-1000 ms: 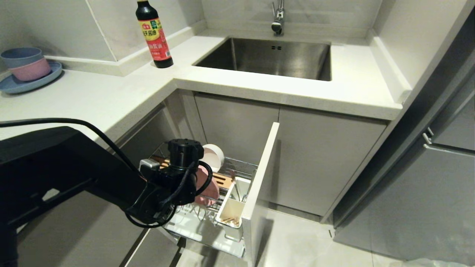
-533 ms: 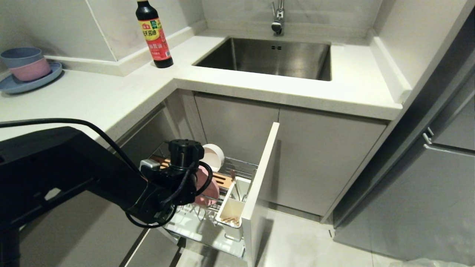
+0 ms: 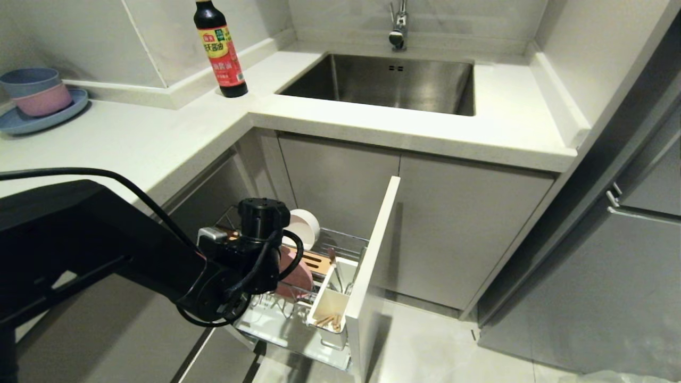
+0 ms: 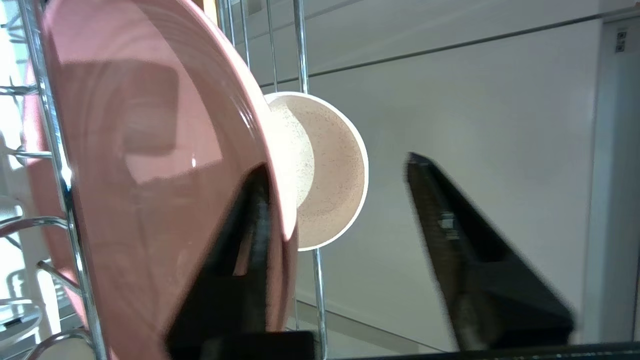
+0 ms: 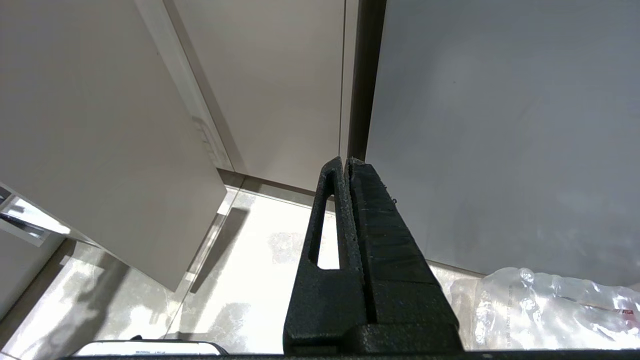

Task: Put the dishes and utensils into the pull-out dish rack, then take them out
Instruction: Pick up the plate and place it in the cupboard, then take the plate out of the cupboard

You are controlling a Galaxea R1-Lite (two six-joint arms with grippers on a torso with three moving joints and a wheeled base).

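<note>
Left gripper jaws apart astride the rim of the pink plate, standing on edge in the dish rack; the cream bowl just behind.

Head camera high up, two wrist cameras down low.
Head view looks down over the counter onto the pull-out dish rack; left wrist view sits close against its pink plate, seen in both; right wrist faces cabinet and fridge.

The black left arm reaches forward and down, its black two-fingered left gripper spread apart. The black right gripper is held with fingers pressed together, pointing roughly level.
</note>
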